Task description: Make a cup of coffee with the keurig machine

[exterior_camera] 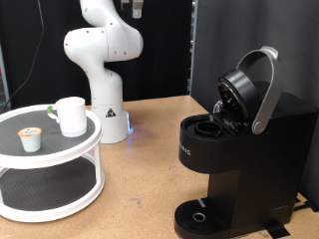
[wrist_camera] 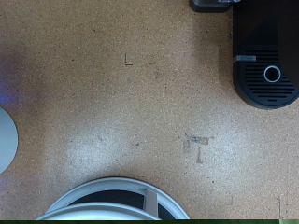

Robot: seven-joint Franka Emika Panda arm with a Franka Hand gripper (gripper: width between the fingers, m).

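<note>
So the gripper is only partly visible, can't tell its state; cup (exterior_camera: 71, 115) sits on the tiered stand (exterior_camera: 60, 149), keurig machine (exterior_camera: 239, 149) lid-up at exterior view's right.

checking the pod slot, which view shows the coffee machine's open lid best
The exterior view. There the coffee machine stands whole with its lid tipped up and the slot open. The wrist view looks straight down and catches the machine's front end and round drip tray. The gripper shows partly at the exterior view's top edge.
</note>
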